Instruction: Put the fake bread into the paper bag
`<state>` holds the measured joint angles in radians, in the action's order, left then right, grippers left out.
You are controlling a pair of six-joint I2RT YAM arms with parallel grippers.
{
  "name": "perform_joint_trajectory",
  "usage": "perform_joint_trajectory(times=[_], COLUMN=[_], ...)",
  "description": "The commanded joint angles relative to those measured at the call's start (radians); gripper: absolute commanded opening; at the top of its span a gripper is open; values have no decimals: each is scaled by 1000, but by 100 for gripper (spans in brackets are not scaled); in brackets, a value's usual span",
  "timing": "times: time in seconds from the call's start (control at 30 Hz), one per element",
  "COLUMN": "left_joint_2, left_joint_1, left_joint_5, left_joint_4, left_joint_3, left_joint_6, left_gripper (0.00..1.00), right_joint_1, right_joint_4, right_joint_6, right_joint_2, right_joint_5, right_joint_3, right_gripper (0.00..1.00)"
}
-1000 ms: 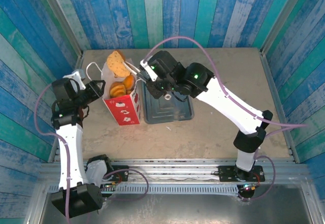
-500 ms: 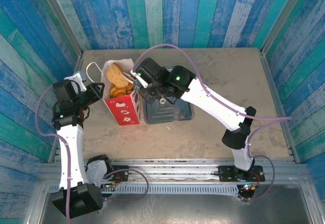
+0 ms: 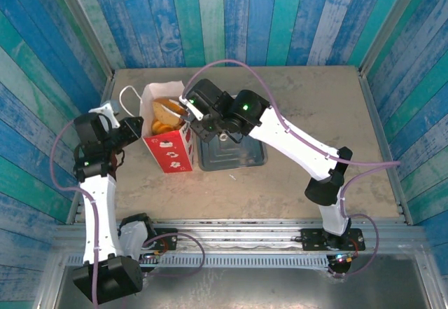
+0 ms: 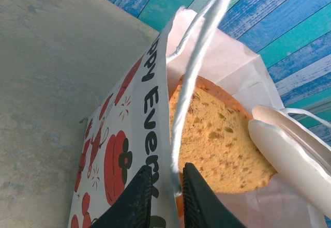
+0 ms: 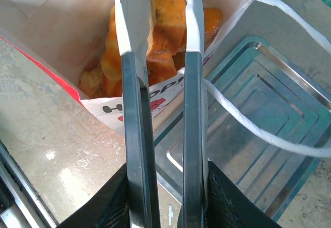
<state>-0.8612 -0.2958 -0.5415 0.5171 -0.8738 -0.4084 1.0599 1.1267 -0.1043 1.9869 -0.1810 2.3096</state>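
At the far left of the table [image 3: 315, 106], the paper bag [image 3: 170, 153] stands upright with its mouth open, just beside the grey tray [image 5: 269, 130].

Left gripper [image 4: 166, 175]: fingers narrow, closed on the bag's near wall at the rim, with one cord handle [image 4: 199, 57] running up between them.

Right gripper [image 3: 184, 107]: reaches over the mouth from the tray side, fingers narrow and parallel. The brown slice [image 4: 222, 140] stands on edge between the pale pads [image 5: 192, 16], its lower part inside the bag (whether the pads press it or have let go cannot be told).

Beneath the slice, several orange and golden pieces of the fake bread [image 5: 111, 57] lie piled in the bag. The tray shows bare metal in the overhead and right-wrist views.

Judged stage: nearly complete, with the slice apparently the last piece. Left to do:
- free the slice so that it settles on the pile;
- lift the right fingers straight out without catching the second handle [image 5: 289, 13], which loops out over the tray;
- let go of the rim.
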Motion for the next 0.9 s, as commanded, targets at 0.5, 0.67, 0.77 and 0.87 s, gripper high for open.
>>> perform_joint_trajectory(times=[0.5, 0.67, 0.77, 0.87], left_joint_2=[30, 36, 43, 57], left_joint_1=[-7, -6, -6, -6], left_joint_5=[-30, -27, -27, -23], left_joint_4=[-43, -35, -20, 3], left_joint_3=[18, 5, -19, -52], left_joint_6=[-15, -15, -14, -11], left_gripper=[19, 28, 37, 52], right_joint_1=[-3, -7, -12, -21], right_joint_4=[0, -8, -12, -13], right_joint_6=[12, 12, 9, 6], right_joint_2=[-67, -115, -146, -183], right_joint_5=[-17, -15, -13, -14], right_joint_3=[111, 112, 108, 95], right_gripper=[36, 36, 36, 36])
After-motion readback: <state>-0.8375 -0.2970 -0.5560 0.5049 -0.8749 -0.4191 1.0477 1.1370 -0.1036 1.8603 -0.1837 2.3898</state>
